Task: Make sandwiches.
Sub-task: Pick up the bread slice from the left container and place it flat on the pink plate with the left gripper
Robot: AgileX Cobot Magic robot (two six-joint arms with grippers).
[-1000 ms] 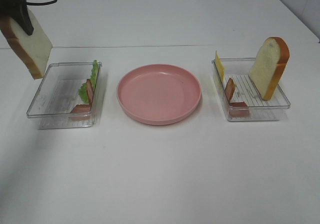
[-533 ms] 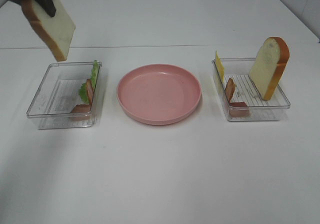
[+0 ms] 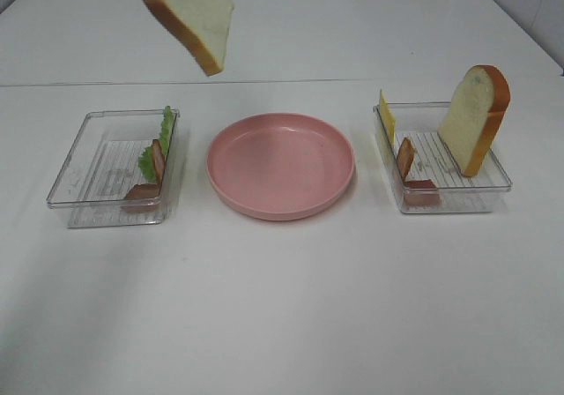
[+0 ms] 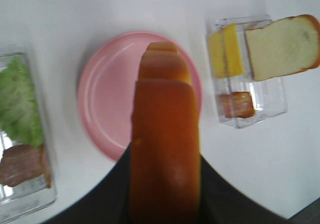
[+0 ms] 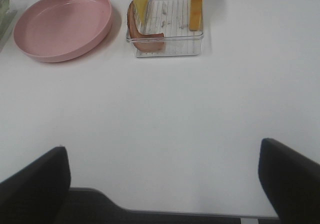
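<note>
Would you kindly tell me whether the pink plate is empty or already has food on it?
Empty: the pink plate shows only bare surface, and the bread slice hangs in the air, not on it.

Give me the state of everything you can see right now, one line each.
Left tool: shut on the bread slice, raised in the air.
Right tool: open, empty.
Pink plate: empty.
Left tray: holds lettuce and bacon.
Right tray: holds cheese, more bacon, second bread slice upright.
</note>
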